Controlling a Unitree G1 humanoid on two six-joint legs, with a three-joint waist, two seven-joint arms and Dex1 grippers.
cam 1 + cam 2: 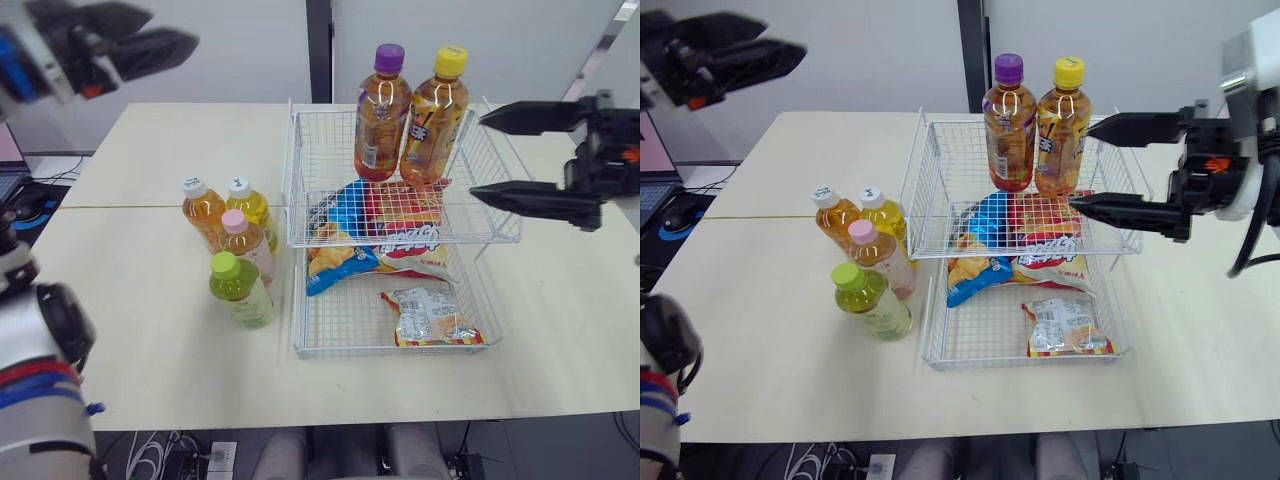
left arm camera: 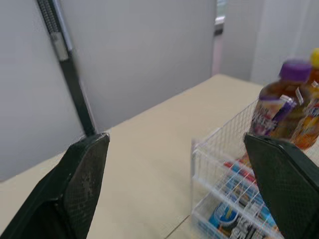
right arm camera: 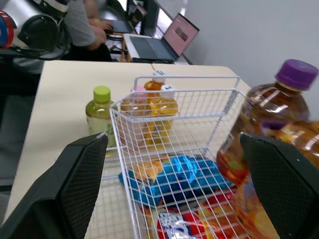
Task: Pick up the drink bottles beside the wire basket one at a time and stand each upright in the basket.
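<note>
A two-tier white wire basket [image 1: 292,215] stands on the cream table. On its upper shelf a purple-capped bottle [image 1: 381,115] and a yellow-capped bottle [image 1: 433,120] stand upright side by side. Several bottles stand just left of the basket: green-capped [image 1: 240,292], pink-capped [image 1: 247,243] and two white-capped [image 1: 203,212]. My right gripper [image 1: 478,156] is open, level with the upper shelf at the basket's right side. Its fingertips sit close to the yellow-capped bottle without touching it. My left gripper [image 1: 172,30] is open and empty, high above the table's far left.
Snack bags lie in the basket: a blue chip bag [image 1: 345,262] under the shelf and a small packet [image 1: 432,316] at the front of the lower tier. A laptop [image 3: 159,42] and a seated person [image 3: 82,22] are beyond the table's left end.
</note>
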